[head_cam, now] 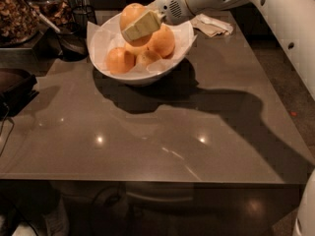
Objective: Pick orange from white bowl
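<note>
— So, has it got the orange (pixel 132 13)?
— Looks like it. The big, smooth, slightly oval one sits at the back of the white bowl (pixel 142 78), high over the flared rim. The claw (pixel 140 24) is clenched on it, 1 pale flat finger across its front.
— Next?
— A straight lift, I'd say, clear of the 3 smaller oranges (pixel 162 41) and the crinkled paper lining (pixel 101 39). That slick skin could slip. Below is a glossy grey worktop (pixel 147 141).

Bench (pixel 147 146): glossy grey-brown top, two light glints, broad shadow centre right. Dark floor (pixel 291 90), right edge. Crumpled paper (pixel 212 26), upper right. Gripper (pixel 134 27), upper centre, clasping the orange (pixel 132 11).
</note>
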Action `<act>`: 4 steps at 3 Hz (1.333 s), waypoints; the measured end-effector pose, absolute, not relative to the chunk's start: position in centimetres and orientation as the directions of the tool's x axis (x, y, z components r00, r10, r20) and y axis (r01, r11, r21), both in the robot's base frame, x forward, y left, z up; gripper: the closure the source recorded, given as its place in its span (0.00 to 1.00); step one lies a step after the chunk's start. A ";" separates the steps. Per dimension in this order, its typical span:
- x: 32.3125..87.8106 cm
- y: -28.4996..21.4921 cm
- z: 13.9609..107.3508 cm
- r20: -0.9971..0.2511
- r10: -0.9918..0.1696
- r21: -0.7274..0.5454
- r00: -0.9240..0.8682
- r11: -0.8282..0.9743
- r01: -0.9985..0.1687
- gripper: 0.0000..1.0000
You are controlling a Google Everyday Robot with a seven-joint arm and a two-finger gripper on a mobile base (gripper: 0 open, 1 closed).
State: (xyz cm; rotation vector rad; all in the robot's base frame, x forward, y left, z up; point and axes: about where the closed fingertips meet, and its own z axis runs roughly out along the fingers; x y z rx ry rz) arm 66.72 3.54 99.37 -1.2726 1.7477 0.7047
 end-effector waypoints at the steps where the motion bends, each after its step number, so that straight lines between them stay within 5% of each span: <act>1: 64.3 3.9 100.6 -0.877 -0.457 -0.024 -0.149 0.352 -0.936 1.00; 4: 50.8 2.4 104.4 -0.888 -0.360 0.012 -0.286 0.605 -0.796 1.00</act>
